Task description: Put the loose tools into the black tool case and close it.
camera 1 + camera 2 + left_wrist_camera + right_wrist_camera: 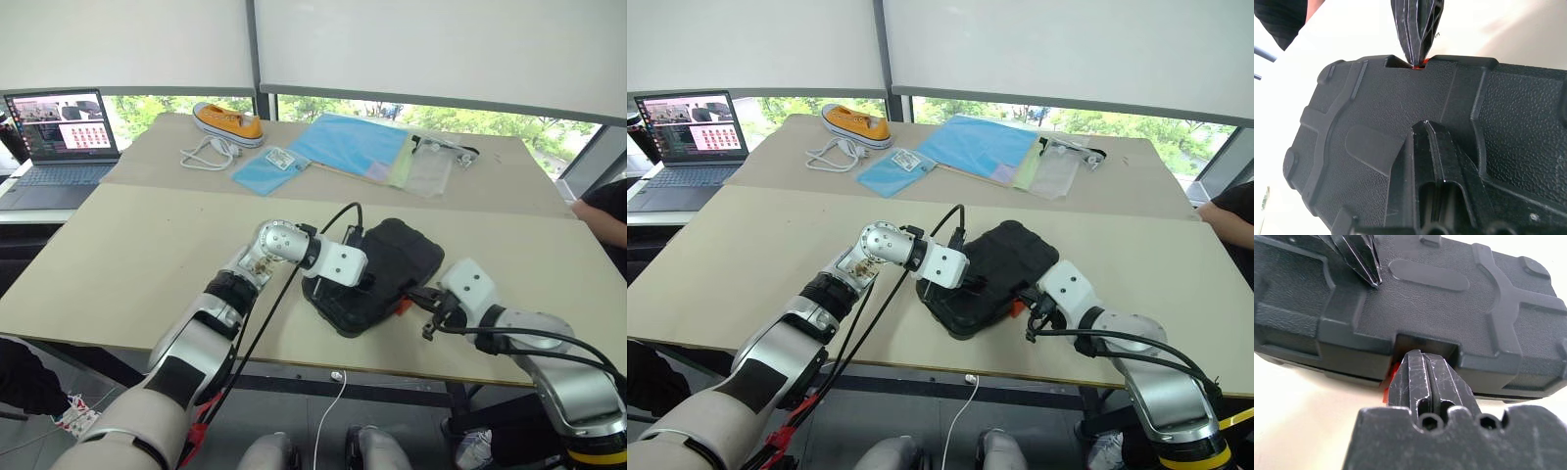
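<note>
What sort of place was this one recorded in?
Probably an office or lab test room: plain work tables pushed together under roller-blinded windows, an open laptop on a side desk, and assorted test items such as an orange shoe and blue folders.

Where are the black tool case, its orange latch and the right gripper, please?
black tool case [1376,147]: left wrist view, on the textured lid.
orange latch [1387,382]: right wrist view, on its visible orange edge.
right gripper [1426,374]: right wrist view, at the shut fingertips.
</note>
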Controlling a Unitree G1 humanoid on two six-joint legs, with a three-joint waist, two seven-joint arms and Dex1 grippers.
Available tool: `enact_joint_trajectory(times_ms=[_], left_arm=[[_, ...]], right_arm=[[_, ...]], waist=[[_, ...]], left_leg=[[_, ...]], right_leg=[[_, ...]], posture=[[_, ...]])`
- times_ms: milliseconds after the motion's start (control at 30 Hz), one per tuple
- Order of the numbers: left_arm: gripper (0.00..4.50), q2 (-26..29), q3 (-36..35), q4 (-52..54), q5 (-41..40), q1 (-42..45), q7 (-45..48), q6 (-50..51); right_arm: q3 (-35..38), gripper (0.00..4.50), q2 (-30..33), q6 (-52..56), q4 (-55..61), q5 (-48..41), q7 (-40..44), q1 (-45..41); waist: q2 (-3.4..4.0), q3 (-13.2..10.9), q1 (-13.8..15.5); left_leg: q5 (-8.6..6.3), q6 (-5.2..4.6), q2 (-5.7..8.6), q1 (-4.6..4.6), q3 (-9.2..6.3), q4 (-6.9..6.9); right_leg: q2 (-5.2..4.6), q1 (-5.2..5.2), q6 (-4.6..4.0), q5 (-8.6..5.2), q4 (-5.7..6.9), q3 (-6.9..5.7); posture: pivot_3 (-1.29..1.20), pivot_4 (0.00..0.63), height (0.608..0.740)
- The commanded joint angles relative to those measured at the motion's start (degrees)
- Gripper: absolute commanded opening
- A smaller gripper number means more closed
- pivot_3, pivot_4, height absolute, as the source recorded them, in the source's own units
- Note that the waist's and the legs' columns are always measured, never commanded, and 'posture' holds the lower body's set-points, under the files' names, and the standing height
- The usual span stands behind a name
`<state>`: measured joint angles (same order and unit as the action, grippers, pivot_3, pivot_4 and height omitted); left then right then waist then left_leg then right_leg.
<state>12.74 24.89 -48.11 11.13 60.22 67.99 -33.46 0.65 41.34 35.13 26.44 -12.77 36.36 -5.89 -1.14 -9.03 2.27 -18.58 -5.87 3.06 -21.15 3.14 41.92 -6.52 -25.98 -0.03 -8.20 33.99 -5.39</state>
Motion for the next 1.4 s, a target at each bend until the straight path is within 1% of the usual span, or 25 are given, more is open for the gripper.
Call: enact_joint_trajectory(times_ms=[33, 267, 333, 467, 567, 767, 867, 1000, 1233, 1400], left_arm=[[0.01, 0.89, 3.32, -4.13, 3.60, -2.27, 1.53, 0.71], [0.01, 1.28, 3.28, -4.35, 3.74, -2.59, 1.16, 0.30], [0.01, 1.19, 3.33, -4.50, 3.75, -2.59, 1.05, 0.22], [0.01, 0.79, 3.50, -4.75, 3.81, -2.40, 0.85, 0.12], [0.01, 0.44, 3.54, -4.85, 3.79, -2.11, 0.81, 0.09], [0.01, 0.27, 3.57, -5.14, 3.96, -1.69, 0.73, -0.32], [0.01, 0.42, 3.54, -5.08, 3.91, -1.65, 0.86, -0.47], [0.01, 0.81, 3.54, -5.04, 4.01, -1.83, 0.84, -0.67], [0.01, 1.21, 3.49, -5.02, 4.09, -2.11, 0.74, -0.77], [0.01, 1.27, 3.50, -5.30, 4.05, -1.96, 0.58, -0.88]], right_arm=[[1.85, 0.00, 2.95, 1.91, 1.46, 0.03, 1.42, 0.98], [7.78, 0.00, 7.63, 5.47, 5.74, -2.68, 4.46, 7.46], [8.67, 0.00, 7.21, 4.76, 6.14, -2.71, 3.81, 8.00], [9.06, 0.00, 5.24, 6.47, 6.48, -4.41, 2.68, 5.10], [8.05, 0.00, 4.33, 7.07, 6.25, -5.04, 2.50, 2.87], [3.28, 0.00, 2.86, 6.13, 2.33, -3.42, 1.84, -1.75], [1.12, 0.00, 3.58, 5.43, 0.56, -2.11, 2.37, -1.74], [0.45, 0.00, 4.73, 5.58, -0.34, -1.61, 3.40, -0.74], [4.29, 0.00, 8.18, 7.45, 3.36, -3.15, 5.31, 4.43], [8.26, 0.00, 5.01, 8.28, 4.14, -5.85, 4.06, 5.61]], waist=[[0.02, 0.02, 0.01], [0.03, 0.02, 0.03], [0.02, 0.04, -0.04], [0.01, 0.04, -0.06], [0.02, 0.05, 0.02], [0.02, 0.05, 0.14], [0.02, 0.06, 0.16], [0.02, 0.09, 0.09], [0.04, 0.13, 0.12], [0.03, 0.13, 0.02]], left_leg=[[0.00, 0.00, 0.00, 0.00, 0.00, 0.00], [-0.02, -0.03, 0.00, 0.00, 0.00, 0.00], [-0.02, -0.03, -0.01, 0.00, -0.01, -0.01], [-0.06, -0.08, -0.01, 0.01, 0.01, 0.00], [-0.05, -0.08, -0.01, 0.00, 0.00, 0.00], [-0.04, -0.06, -0.01, -0.01, 0.01, 0.00], [-0.04, -0.07, -0.01, -0.02, 0.00, 0.00], [-0.04, -0.07, -0.01, -0.01, 0.01, 0.00], [-0.05, -0.07, -0.01, -0.02, 0.00, -0.01], [-0.06, -0.08, -0.01, -0.01, 0.00, -0.01]], right_leg=[[0.00, 0.00, 0.00, 0.00, 0.00, 0.01], [-0.01, 0.00, 0.01, -0.01, -0.01, 0.01], [-0.01, 0.01, 0.01, -0.01, -0.02, 0.00], [-0.01, 0.01, 0.03, -0.01, -0.02, 0.01], [-0.01, 0.00, 0.02, -0.01, -0.02, 0.00], [-0.03, 0.00, 0.03, -0.01, -0.05, 0.00], [-0.03, 0.00, 0.02, -0.01, -0.05, -0.01], [-0.03, 0.02, 0.03, -0.01, -0.05, -0.01], [-0.03, 0.01, 0.03, -0.02, -0.06, -0.01], [-0.05, 0.01, 0.05, -0.02, -0.06, -0.01]], posture=[[0.00, 0.150, 0.718], [0.00, 0.150, 0.718], [0.00, 0.150, 0.718], [0.00, 0.150, 0.718], [0.00, 0.150, 0.718], [0.00, 0.150, 0.718], [0.00, 0.150, 0.718], [0.00, 0.150, 0.718], [0.00, 0.150, 0.718], [0.00, 0.150, 0.718]])
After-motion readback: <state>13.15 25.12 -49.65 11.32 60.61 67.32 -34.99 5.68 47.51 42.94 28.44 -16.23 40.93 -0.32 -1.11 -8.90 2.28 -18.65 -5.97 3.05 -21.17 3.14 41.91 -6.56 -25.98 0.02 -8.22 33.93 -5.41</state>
